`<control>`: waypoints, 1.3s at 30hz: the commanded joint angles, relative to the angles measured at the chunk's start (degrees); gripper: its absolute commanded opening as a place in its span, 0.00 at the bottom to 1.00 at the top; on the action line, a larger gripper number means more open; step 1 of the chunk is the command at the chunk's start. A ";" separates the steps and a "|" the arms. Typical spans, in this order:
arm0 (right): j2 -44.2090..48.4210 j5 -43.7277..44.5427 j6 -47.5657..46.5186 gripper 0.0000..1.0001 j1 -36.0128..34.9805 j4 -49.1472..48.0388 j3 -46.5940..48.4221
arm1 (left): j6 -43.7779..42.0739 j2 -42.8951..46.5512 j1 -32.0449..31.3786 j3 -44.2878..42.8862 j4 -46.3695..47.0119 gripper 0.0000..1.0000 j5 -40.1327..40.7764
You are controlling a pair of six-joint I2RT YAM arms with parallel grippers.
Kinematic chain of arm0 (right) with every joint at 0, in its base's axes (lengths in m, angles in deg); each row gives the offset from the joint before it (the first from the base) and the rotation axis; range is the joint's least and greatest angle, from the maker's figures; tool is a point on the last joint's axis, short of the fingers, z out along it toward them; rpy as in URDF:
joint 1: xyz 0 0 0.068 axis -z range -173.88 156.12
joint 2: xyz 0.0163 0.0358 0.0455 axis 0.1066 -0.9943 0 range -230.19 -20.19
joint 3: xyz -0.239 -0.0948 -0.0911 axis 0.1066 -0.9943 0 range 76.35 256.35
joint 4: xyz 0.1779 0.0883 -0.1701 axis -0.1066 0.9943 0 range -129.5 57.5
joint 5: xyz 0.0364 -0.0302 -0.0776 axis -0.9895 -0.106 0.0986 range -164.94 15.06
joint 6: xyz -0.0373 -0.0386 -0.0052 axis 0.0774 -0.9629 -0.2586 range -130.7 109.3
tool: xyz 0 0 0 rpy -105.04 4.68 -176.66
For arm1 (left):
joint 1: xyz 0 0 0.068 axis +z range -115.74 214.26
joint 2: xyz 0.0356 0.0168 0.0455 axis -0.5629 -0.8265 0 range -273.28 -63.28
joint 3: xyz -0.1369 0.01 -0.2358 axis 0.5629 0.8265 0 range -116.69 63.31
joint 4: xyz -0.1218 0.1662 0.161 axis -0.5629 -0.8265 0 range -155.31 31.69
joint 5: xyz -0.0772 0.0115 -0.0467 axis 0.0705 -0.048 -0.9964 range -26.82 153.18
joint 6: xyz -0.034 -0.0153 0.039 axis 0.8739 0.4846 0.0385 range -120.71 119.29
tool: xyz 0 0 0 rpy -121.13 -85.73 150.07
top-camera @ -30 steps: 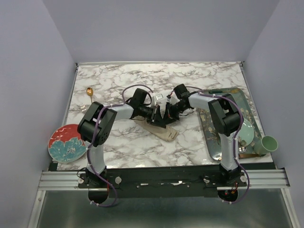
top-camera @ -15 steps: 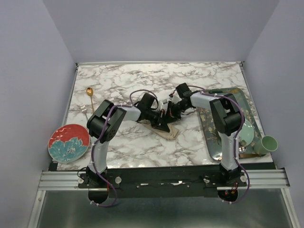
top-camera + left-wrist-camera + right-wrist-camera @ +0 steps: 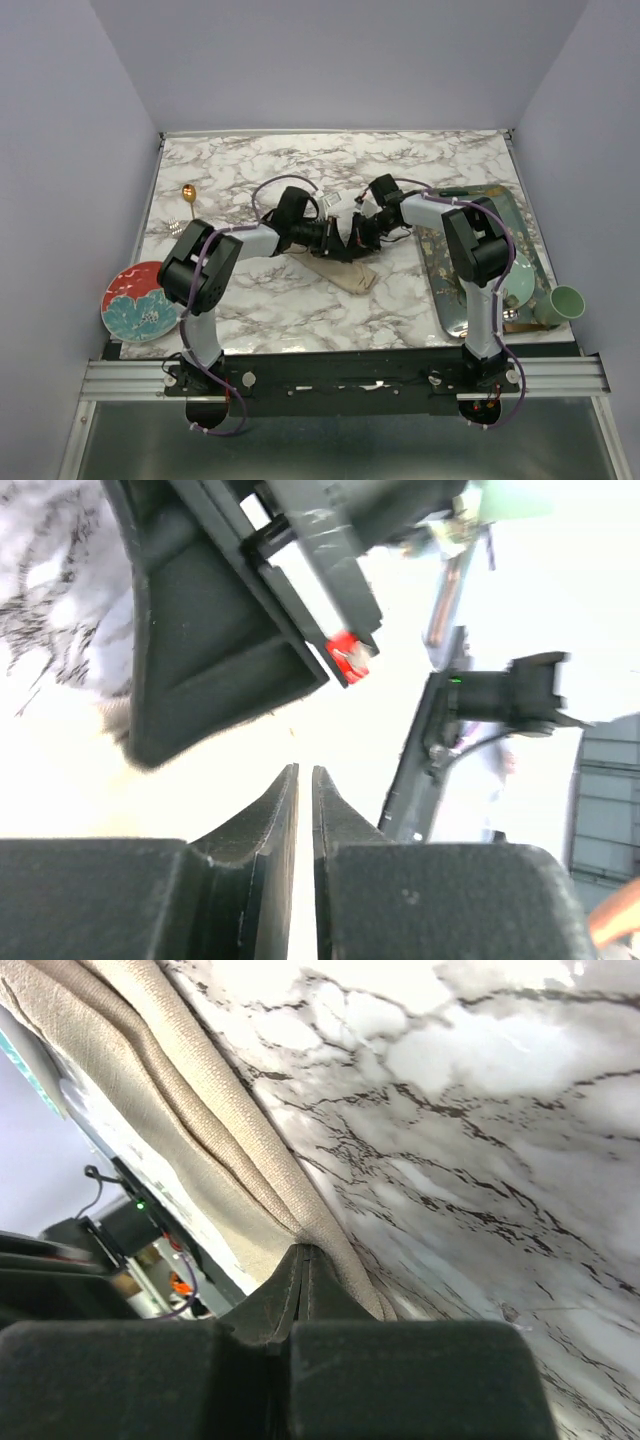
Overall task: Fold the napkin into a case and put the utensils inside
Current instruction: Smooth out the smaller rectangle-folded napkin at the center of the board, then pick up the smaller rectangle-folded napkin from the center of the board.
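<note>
One mint plate (image 3: pixel 519 283) in tray (image 3: pixel 506 214); right end effector (image 3: pixel 303 1251) tight on napkin (image 3: pixel 160 1090), left end effector (image 3: pixel 305 771) narrowly parted.

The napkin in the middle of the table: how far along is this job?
Looks done: the napkin lies as a narrow layered strip on the table. In hand: the right gripper is pinched shut on its folded edge, with the left gripper close by. Still to do: the gold spoon sits far to the left, outside the cloth.
</note>
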 commanded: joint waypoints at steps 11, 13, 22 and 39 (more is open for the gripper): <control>0.27 8.65 -8.05 0.01 -0.43 2.94 -0.68 | -4.52 -7.32 12.00 -1.08 -9.03 0.09 -3.30; 0.45 7.60 -9.46 0.02 -0.52 3.47 -0.15 | -4.97 -8.91 12.18 -1.69 -10.62 0.09 -2.59; 6.95 4.51 -19.82 0.36 -0.78 9.17 6.78 | -10.94 -8.82 12.09 -2.49 -16.43 0.08 -1.09; -0.96 6.19 -31.08 0.60 -0.87 14.80 12.86 | -13.49 -8.29 11.83 -2.40 -17.66 0.07 -0.48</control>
